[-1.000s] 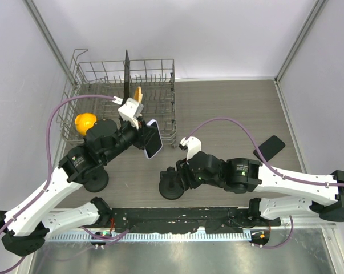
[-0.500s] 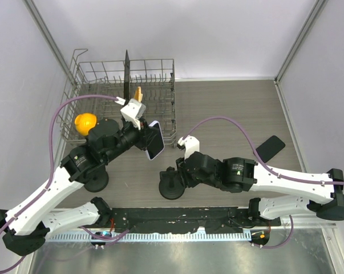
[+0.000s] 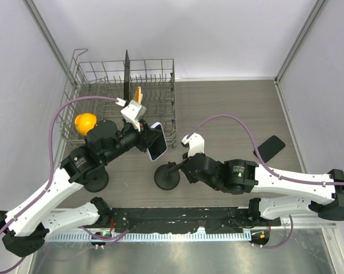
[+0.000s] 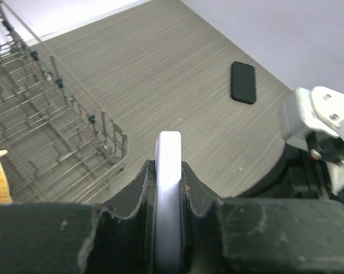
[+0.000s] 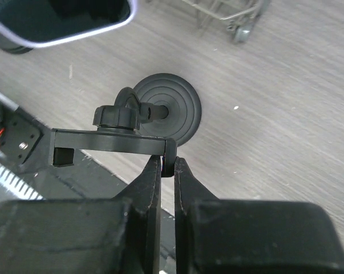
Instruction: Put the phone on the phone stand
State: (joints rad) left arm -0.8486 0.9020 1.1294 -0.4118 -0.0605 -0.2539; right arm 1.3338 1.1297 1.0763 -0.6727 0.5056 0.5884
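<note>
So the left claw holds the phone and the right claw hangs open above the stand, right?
No. The left claw holds the phone, but the right claw is shut on the phone stand, not open above it, as the right wrist view shows.

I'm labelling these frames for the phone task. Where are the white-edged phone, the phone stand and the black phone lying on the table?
white-edged phone (image 3: 154,142), top view, on its dark face.
phone stand (image 5: 170,108), right wrist view, on its round ribbed base.
black phone (image 4: 243,81), left wrist view, middle of its upper surface.
</note>
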